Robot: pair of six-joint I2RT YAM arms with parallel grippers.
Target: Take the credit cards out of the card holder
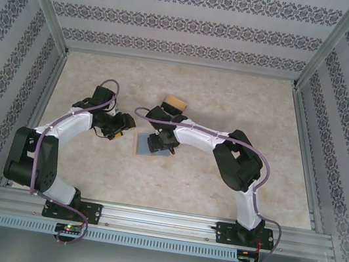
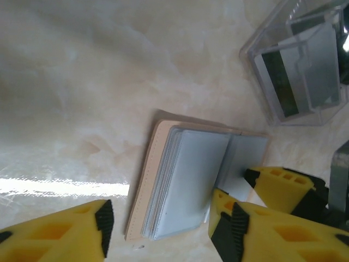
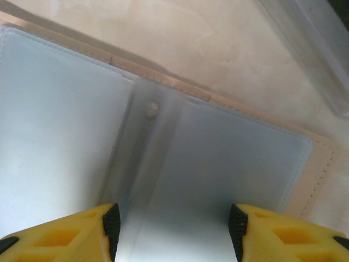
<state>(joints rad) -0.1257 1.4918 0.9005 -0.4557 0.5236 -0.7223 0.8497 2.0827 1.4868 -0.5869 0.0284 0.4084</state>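
Left gripper (image 2: 162,210): I see its yellow fingers about half apart at the bottom of the left wrist view. Nothing is pinched between them. The near end of the stack shows in the gap, and I cannot tell whether either pad touches it.
Right gripper (image 3: 173,221): its fingers stand about half apart at the bottom of the right wrist view, and a translucent grey leaf fills the whole gap between the black pads. I cannot tell whether they are gripping it or only straddling it.
Card holder (image 2: 182,185): I read this as the open tan booklet with the fanned stack of grey-blue plastic leaves lying flat at lower centre of the left wrist view. One leaf is raised along the middle, with a right-arm finger against it.
Tan cover (image 2: 143,185): a stitched beige edge under the stack, showing along its left side and top.
Clear box (image 2: 259,41): the boxy case in the upper right of the left wrist view, apart from the stack. Grey cards sit inside it, one showing a dark stripe.
Table (image 2: 82,82): pale marbled surface, with both things resting on it.
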